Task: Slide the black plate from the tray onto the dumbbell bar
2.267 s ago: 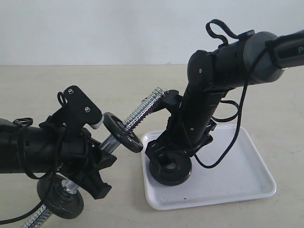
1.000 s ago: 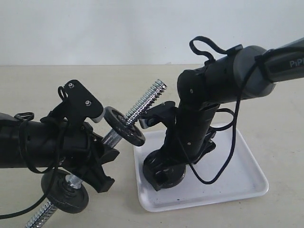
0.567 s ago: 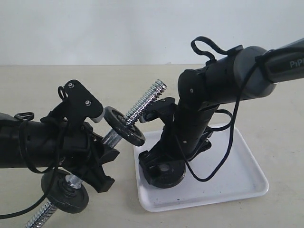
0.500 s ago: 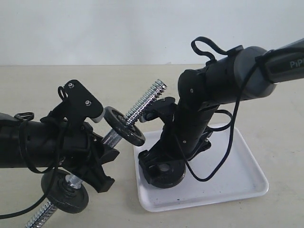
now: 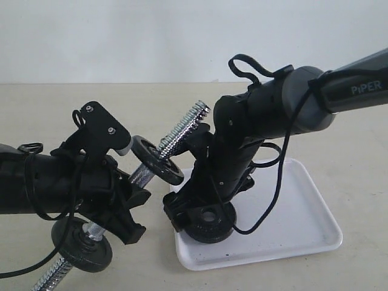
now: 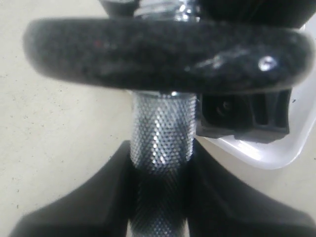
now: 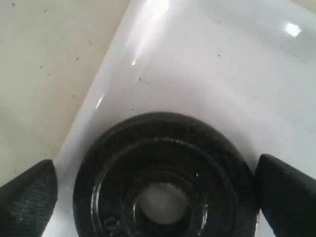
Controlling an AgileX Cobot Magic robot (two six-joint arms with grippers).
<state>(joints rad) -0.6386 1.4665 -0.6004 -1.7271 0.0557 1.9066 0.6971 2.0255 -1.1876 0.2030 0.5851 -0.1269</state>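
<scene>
The black plate [image 5: 209,225] lies flat in the near left corner of the white tray [image 5: 297,206]. My right gripper [image 5: 203,209] hangs right over it, open. In the right wrist view the plate [image 7: 163,148] sits between the two fingertips [image 7: 29,192], its hole showing white tray [image 7: 207,74]. The dumbbell bar [image 5: 182,130] is tilted, threaded end up and to the right, near the right arm. My left gripper [image 5: 121,209] is shut on its knurled middle [image 6: 162,143]. One black disc [image 5: 159,160] sits on the bar above the grip, another [image 5: 82,244] below.
The tray's left rim [image 5: 177,242] is close to the left gripper. The right arm's loose cable [image 5: 279,182] hangs over the tray. Bare beige tabletop [image 5: 351,133] runs behind and to the right, with a white wall at the back.
The right arm has leaned left and its gripper has shifted a little left over the plate. Earlier the tray slid slightly left. The left arm and the bar have hardly moved.
</scene>
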